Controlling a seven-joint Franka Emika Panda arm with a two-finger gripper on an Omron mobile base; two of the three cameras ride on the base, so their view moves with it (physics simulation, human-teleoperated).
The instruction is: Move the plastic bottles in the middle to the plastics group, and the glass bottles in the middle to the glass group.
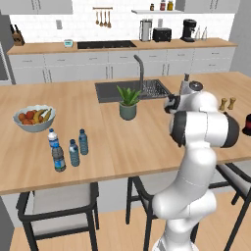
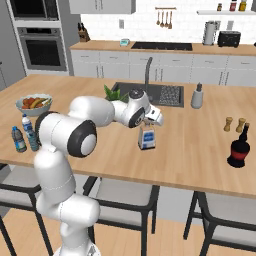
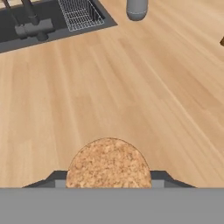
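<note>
My gripper (image 2: pixel 148 126) reaches down over the middle of the island and is shut on a small glass bottle (image 2: pixel 146 139) with a blue-and-white label. Its round cork top (image 3: pixel 108 164) sits between my fingertips (image 3: pixel 57 178). The bottle's base is at the counter top. Several blue-capped plastic bottles (image 1: pixel 73 153) stand together at the island's left front, and the same plastics group (image 2: pixel 20 139) appears past my arm's elbow. A dark red glass bottle (image 2: pixel 239 148) stands at the right front, near two wooden shakers (image 2: pixel 234 124).
A sink (image 1: pixel 110 91) with tap and dish rack lies behind the middle, with a potted plant (image 1: pixel 128 104) in front of it. A fruit bowl (image 1: pixel 34 117) is at the left. A grey dispenser (image 2: pixel 197 96) stands right of the sink. Stools line the front edge.
</note>
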